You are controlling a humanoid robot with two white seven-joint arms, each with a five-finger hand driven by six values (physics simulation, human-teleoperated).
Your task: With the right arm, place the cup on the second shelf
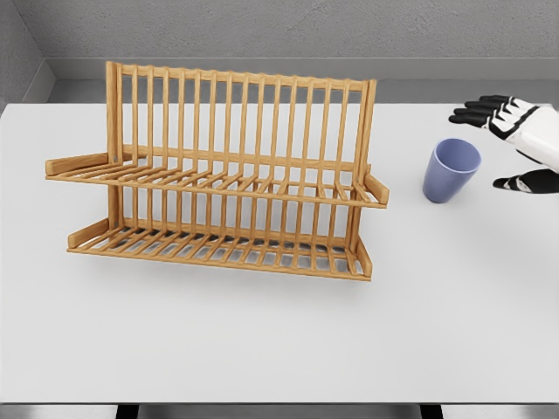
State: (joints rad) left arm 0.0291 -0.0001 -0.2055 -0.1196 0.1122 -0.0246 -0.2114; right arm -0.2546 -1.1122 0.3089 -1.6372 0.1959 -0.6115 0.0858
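There is one view only, from the head camera. It looks forward and steeply down on the white table (262,349) from its near edge, at medium distance. The wooden dish rack (218,175) stands left of the middle, facing the camera. The grey wall (279,26) closes the top.

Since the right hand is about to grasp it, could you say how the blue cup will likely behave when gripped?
The blue cup looks rigid, so it should hold shape. Its smooth, tapered wall may slip upward through the right hand. Standing upright, empty and narrower at its base, it could tip if nudged.
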